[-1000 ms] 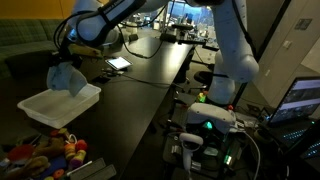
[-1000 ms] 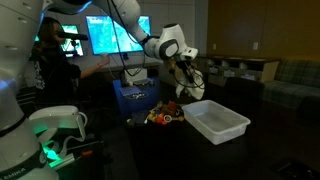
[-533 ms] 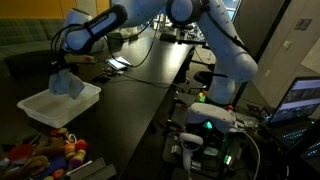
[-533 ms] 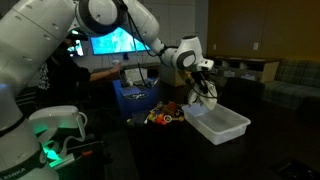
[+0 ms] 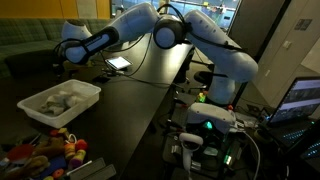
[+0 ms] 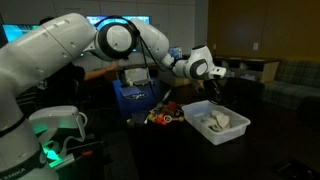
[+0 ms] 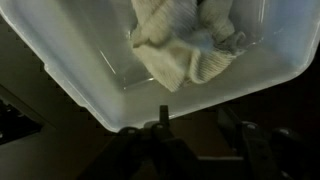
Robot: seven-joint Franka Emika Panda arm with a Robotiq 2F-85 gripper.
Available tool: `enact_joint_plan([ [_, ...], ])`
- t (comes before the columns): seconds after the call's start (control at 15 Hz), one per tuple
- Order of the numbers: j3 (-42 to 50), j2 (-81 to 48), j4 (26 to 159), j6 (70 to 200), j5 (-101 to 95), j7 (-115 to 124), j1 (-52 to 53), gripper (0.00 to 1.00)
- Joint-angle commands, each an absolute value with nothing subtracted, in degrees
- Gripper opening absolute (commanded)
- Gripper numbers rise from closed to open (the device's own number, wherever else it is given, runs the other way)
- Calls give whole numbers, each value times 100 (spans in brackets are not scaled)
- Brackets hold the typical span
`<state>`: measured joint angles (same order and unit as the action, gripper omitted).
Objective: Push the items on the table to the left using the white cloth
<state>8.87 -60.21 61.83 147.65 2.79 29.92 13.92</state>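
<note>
The white cloth (image 7: 185, 40) lies crumpled inside a clear white plastic bin (image 7: 80, 90). Both exterior views show the cloth (image 5: 60, 98) (image 6: 215, 120) resting in the bin (image 5: 88, 95) (image 6: 238, 128). My gripper (image 7: 196, 121) hangs above the bin, open, with nothing between its fingers (image 7: 164, 116). In both exterior views the gripper (image 5: 72, 56) (image 6: 215, 88) is a little above the bin, apart from the cloth. The items, a heap of colourful toys (image 5: 45, 150) (image 6: 165, 114), lie on the dark table beside the bin.
A blue box (image 6: 135, 98) stands behind the toys. A lit tablet (image 5: 118, 63) lies farther along the dark table (image 5: 140, 100). Electronics with green lights (image 5: 205, 125) sit by the arm's base.
The cloth hung from my shut gripper over the bin; now it lies in the bin. The jaws have opened and the gripper has come down.
</note>
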Motion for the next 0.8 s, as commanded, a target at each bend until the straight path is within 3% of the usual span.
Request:
enact_joint_plan([
  [0.0,1024,-6593,4840,14005,166,3236,1263,86],
  [0.13,867,-6355,4883,13562,202,3023,1149,99],
  [0.73,-285,-3937,7313,12067,958,1671,544,100],
])
